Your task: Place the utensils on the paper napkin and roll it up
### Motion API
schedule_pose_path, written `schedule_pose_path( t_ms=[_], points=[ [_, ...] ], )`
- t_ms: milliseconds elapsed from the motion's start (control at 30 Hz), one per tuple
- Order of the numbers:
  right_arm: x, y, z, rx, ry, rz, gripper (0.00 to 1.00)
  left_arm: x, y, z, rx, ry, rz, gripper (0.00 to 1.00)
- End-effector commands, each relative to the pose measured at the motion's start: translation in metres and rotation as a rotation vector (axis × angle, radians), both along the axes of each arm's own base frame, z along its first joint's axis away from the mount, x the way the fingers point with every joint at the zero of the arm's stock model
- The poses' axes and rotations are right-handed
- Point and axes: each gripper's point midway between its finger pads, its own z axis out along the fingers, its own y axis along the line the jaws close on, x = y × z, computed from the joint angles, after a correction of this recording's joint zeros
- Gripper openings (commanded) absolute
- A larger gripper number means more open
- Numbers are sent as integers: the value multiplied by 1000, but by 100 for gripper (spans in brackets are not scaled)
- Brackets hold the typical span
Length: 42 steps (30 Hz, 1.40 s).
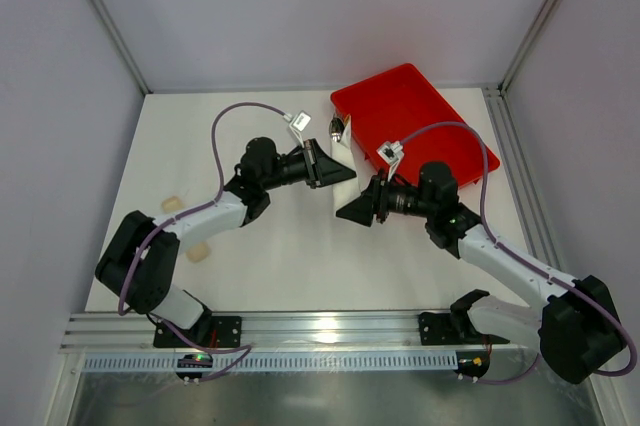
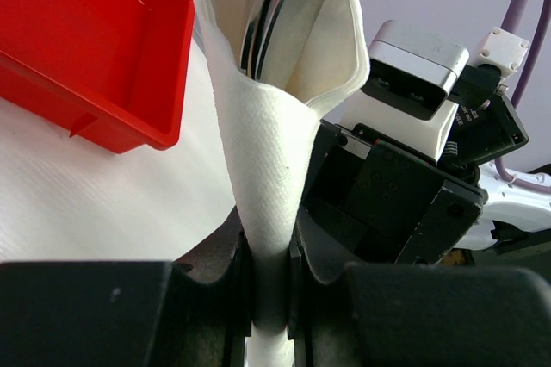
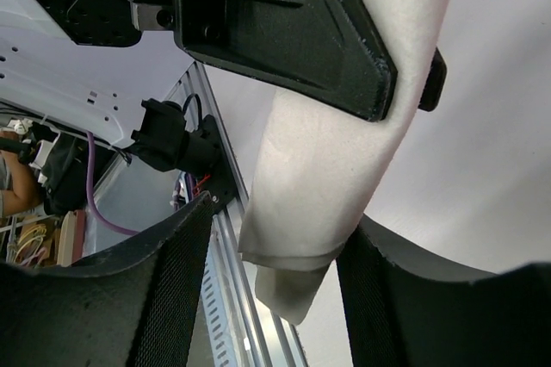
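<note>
The white paper napkin (image 2: 263,152) is rolled into a tube around the utensils, whose shiny silver heads (image 2: 284,5) stick out of its far end. Their handles are hidden inside. My left gripper (image 2: 271,285) is shut on the roll near its middle and holds it above the table. In the top view the roll (image 1: 342,151) hangs between both grippers, with the left gripper (image 1: 340,176) on it. My right gripper (image 3: 271,272) is open, its fingers on either side of the roll's lower end (image 3: 318,203). It sits just below the left one (image 1: 352,211).
The red tray (image 1: 420,126) stands at the back right, close behind the roll, and shows at the upper left of the left wrist view (image 2: 86,48). Two small tan pieces (image 1: 172,204) lie on the table at the left. A metal rail (image 1: 320,324) runs along the near edge.
</note>
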Motion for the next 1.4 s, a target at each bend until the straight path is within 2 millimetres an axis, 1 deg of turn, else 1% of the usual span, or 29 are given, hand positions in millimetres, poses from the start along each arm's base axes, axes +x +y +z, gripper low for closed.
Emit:
schedule_pose_path(
  t_ms=[0, 167, 200, 333, 367, 433, 467, 500, 533, 567, 667, 700, 767, 800, 833, 900, 933, 967, 1033, 1067, 1100, 1133, 1167, 1200, 1233, 1267, 1300, 1333, 1367],
  points=[
    [-2, 5, 14, 40, -55, 34, 59, -1, -1, 33, -75, -103, -3, 0],
    [-3, 8, 9, 32, -49, 47, 54, 1, -1, 32, -73, -103, 5, 0],
    [-4, 8, 6, 27, -45, 49, 46, 1, -1, 31, -72, -100, 6, 0],
    [-4, 8, 0, 22, -40, 51, 35, 5, -1, 29, -64, -92, 29, 0],
    [-4, 8, 0, 22, -43, 49, 22, 6, -1, 29, -66, -92, 29, 0],
    [-4, 7, 2, 24, -50, 45, 9, 8, -2, 28, -65, -86, 35, 0],
    [-4, 7, 2, 25, -50, 42, 5, 8, -2, 29, -69, -84, 35, 0],
    [-1, 7, 4, 24, -54, 30, 5, 10, -3, 30, -72, -82, 38, 0],
    [-1, 6, 0, 5, -33, 20, 9, 11, -3, 29, -71, -74, 44, 0],
    [1, 5, -1, -7, -28, 9, 29, 13, -3, 28, -69, -73, 52, 0],
    [3, -2, -6, -46, 1, -36, 62, 27, -5, 32, -66, -64, 104, 0],
    [3, -6, -8, -59, 10, -51, 67, 34, -4, 25, -34, -41, 133, 0],
    [5, -19, -20, -112, 53, -125, 70, 43, -7, 22, -5, -22, 157, 0],
    [5, -27, -16, -119, 37, -169, 70, 51, -7, 25, 2, -20, 187, 0],
    [11, -40, -30, -175, 80, -261, 70, 56, -7, 26, 5, -17, 205, 0],
    [23, -65, -32, -211, 105, -426, 71, 70, -6, 26, 24, 5, 262, 0],
    [23, -79, -44, -259, 151, -494, 74, 74, -7, 26, 31, 14, 276, 0],
    [39, -103, -50, -305, 152, -652, 77, 81, -10, 35, 22, 6, 287, 0],
    [46, -136, -63, -362, 230, -826, 79, 95, -16, 26, 31, 40, 309, 0],
    [57, -159, -61, -391, 225, -958, 79, 102, -20, 36, 11, 35, 315, 0],
    [61, -172, -63, -411, 241, -1024, 79, 111, -26, 24, 19, 64, 322, 0],
    [64, -188, -69, -430, 289, -1101, 79, 116, -30, 27, -2, 68, 323, 0],
    [71, -204, -63, -435, 290, -1180, 76, 123, -36, 41, -45, 74, 320, 0],
    [74, -214, -62, -440, 302, -1229, 75, 133, -43, 24, -32, 108, 318, 0],
    [75, -229, -66, -440, 351, -1307, 70, 138, -48, 21, -35, 120, 321, 0],
    [79, -238, -59, -431, 353, -1361, 67, 147, -53, 27, -50, 132, 332, 0],
    [81, -248, -58, -432, 361, -1414, 65, 152, -57, 22, -40, 150, 339, 0],
    [80, -256, -57, -432, 381, -1453, 64, 160, -64, 2, -16, 180, 345, 0],
    [84, -264, -53, -425, 386, -1487, 64, 164, -69, 9, -36, 169, 337, 0]
  ],
)
